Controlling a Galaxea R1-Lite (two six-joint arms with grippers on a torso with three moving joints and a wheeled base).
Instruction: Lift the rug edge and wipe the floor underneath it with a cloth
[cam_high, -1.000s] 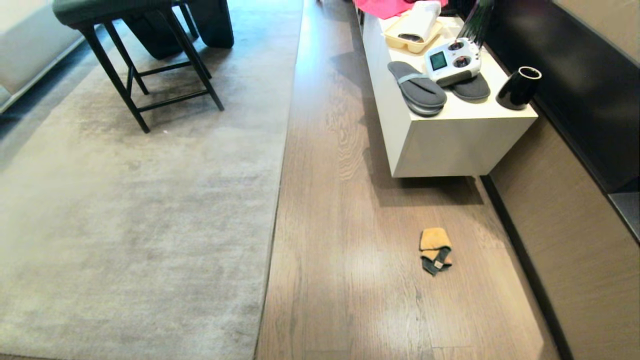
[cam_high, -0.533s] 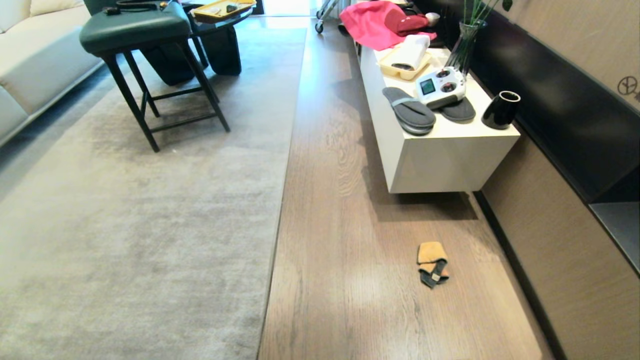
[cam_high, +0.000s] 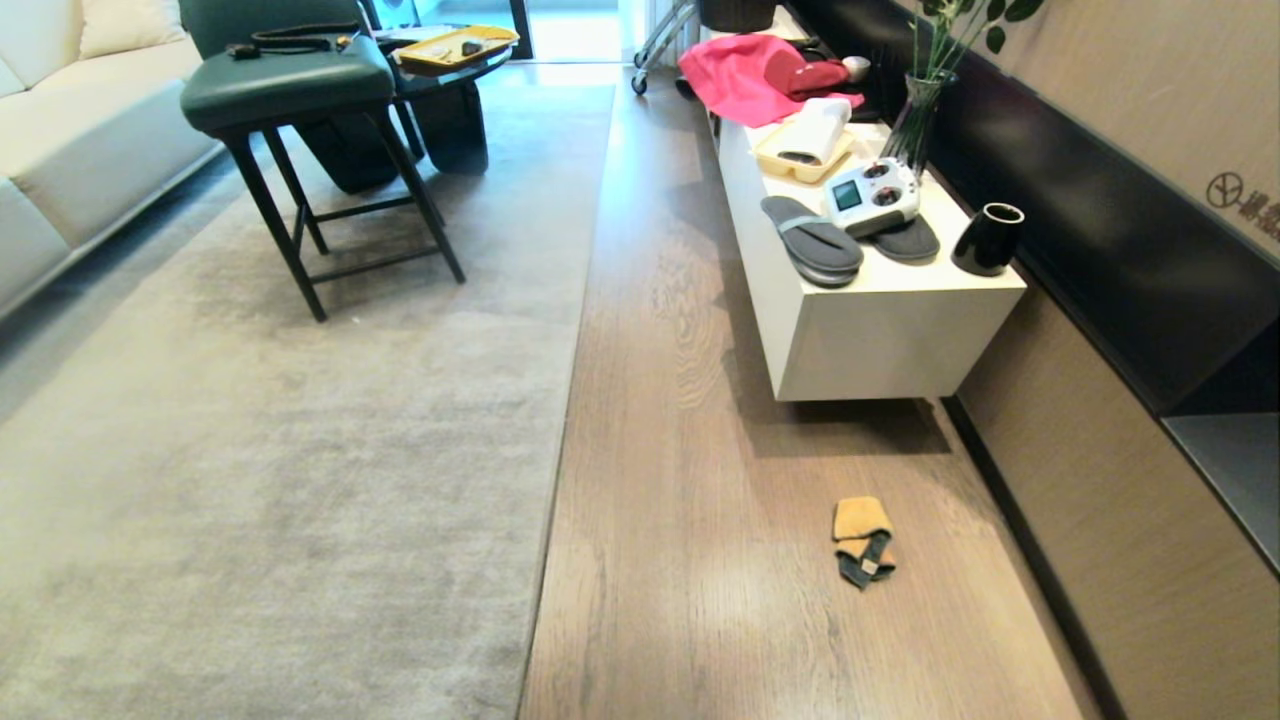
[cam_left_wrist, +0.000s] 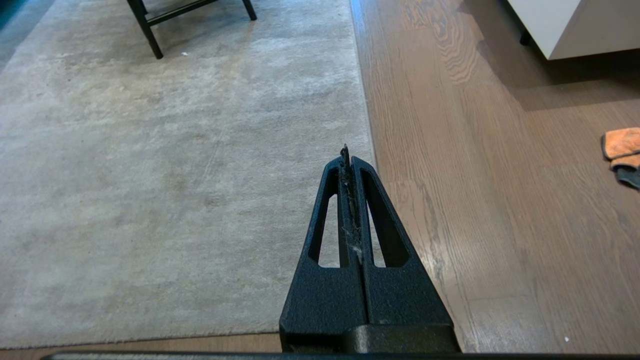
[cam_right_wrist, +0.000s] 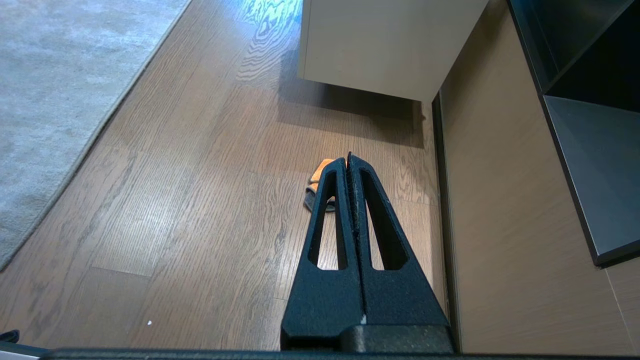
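Observation:
The pale grey rug (cam_high: 300, 450) lies flat; its straight rug edge (cam_high: 560, 440) runs beside the brown wood-grain floor (cam_high: 690, 600). The small orange cloth (cam_high: 862, 540) with a dark grey underside lies crumpled on the planks near the white cabinet. In the left wrist view my left gripper (cam_left_wrist: 347, 152) is shut and empty, high above the rug edge (cam_left_wrist: 367, 125), with the cloth (cam_left_wrist: 622, 150) far to one side. My right gripper (cam_right_wrist: 349, 159) is shut and empty, high above the floor, partly hiding the cloth (cam_right_wrist: 320, 175). Neither arm shows in the head view.
A white low cabinet (cam_high: 880, 340) carries slippers (cam_high: 812, 240), a white device (cam_high: 868, 195), a black cup (cam_high: 985, 240), a tray and pink fabric (cam_high: 745, 85). A dark stool (cam_high: 300, 100) stands on the rug, a sofa (cam_high: 70, 130) far left. A wall with dark shelving (cam_high: 1150, 300) borders the right.
The whole head view has tilted upward, showing more of the far room; the cloth and the cabinet sit lower in the picture. Nothing on the floor has moved itself.

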